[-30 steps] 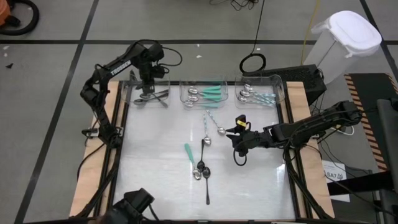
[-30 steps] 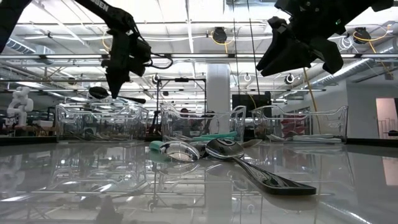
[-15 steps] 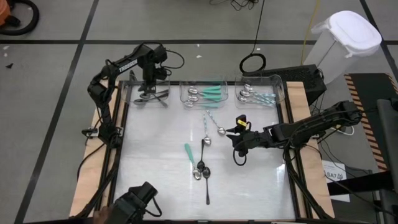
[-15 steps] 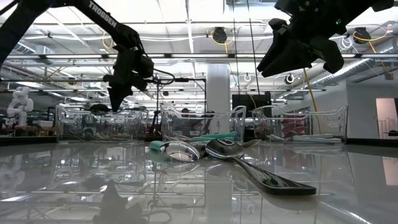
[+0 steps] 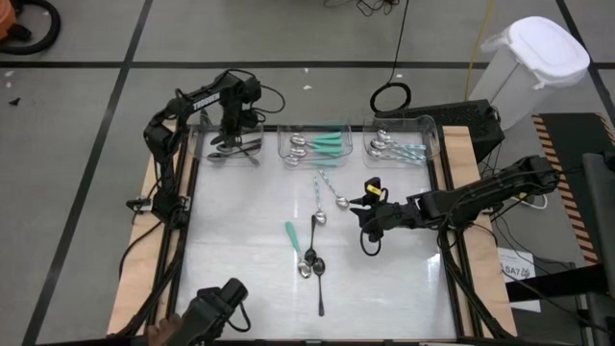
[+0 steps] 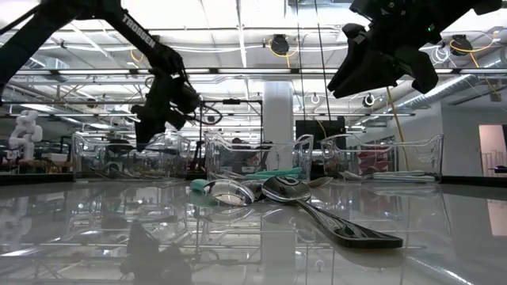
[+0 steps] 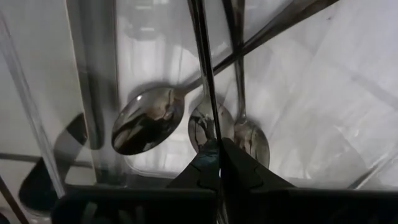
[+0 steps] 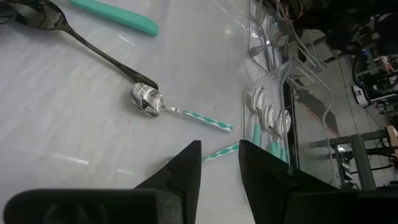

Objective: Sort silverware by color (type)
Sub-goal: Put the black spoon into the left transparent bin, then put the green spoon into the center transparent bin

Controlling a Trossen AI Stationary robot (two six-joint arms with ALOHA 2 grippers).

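1. Three clear bins stand in a row along the table's far edge.
2. Left bin: holds the dark spoons, lying crossed; the left wrist view shows three bowls side by side at one wall.
3. Middle bin: holds spoons with solid teal handles, bowls toward the left bin.
4. Right bin: holds spoons with pale striped handles, bowls toward the middle bin.
5. Left gripper: hangs over the left bin with fingers pressed together; the wrist view shows a thin dark handle running up from the fingertips, but whether it is pinched cannot be told.
6. Right gripper: hovers above the open table near its right side, jaws parted, nothing between them; the right wrist view shows clear space between the two fingers.
7. Loose pieces on the table: two striped-handle spoons just below the middle bin, one crossing toward the other.
8. A teal-handled piece lies apart to their left.
9. Dark spoons cluster near the centre, one long handle pointing toward the near edge.
10. In the low view a dark spoon and a silver bowl lie nearest the camera, in front of the bins.
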